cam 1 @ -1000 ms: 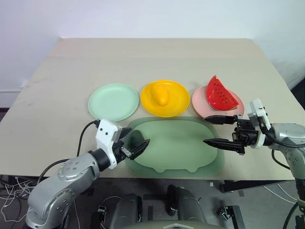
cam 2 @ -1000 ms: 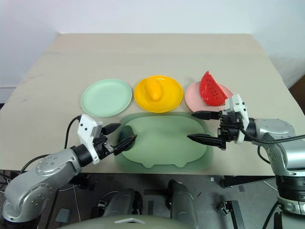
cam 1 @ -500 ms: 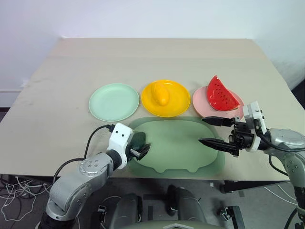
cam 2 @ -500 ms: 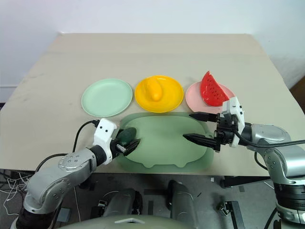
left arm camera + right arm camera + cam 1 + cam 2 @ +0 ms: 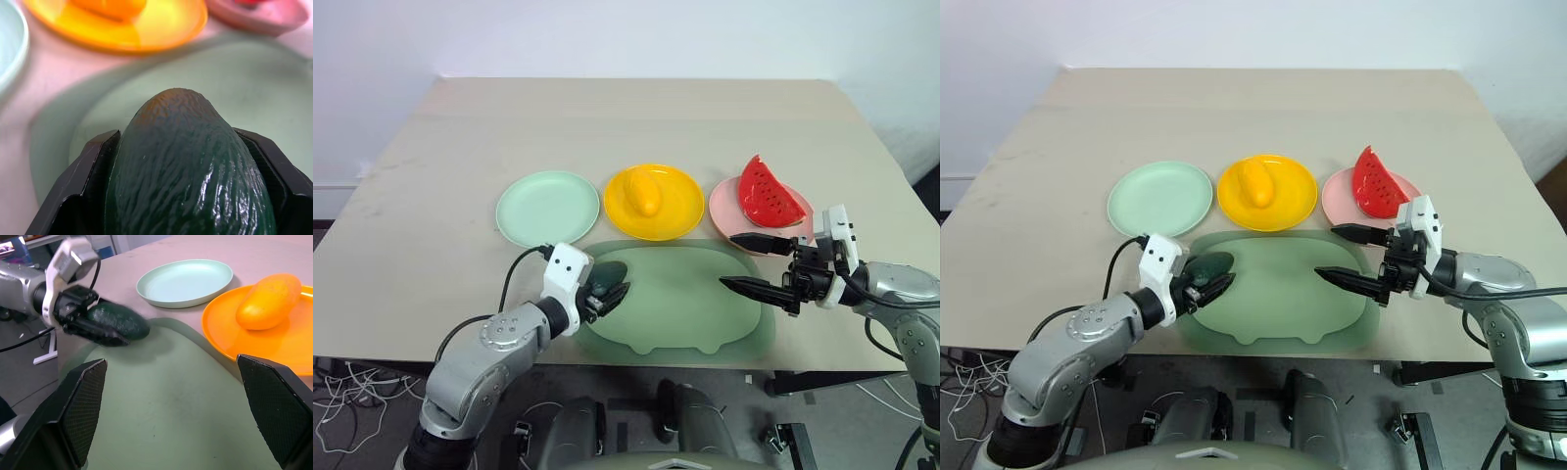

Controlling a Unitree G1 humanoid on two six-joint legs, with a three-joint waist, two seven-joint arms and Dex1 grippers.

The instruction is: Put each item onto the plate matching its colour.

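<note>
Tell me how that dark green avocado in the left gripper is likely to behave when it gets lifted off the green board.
The avocado looks rigid, so it probably won't squash. Its glossy, rounded, tapering sides could let it slip forward out of the left gripper, whose fingers clamp only its flanks. Set down on the mint plate, its oval shape may roll a little.

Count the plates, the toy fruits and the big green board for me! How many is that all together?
Plates: 3 (green plate, yellow plate, pink plate)
Toy fruits: 3 (avocado, mango, watermelon wedge)
Green board: 1
Total: 7
</note>
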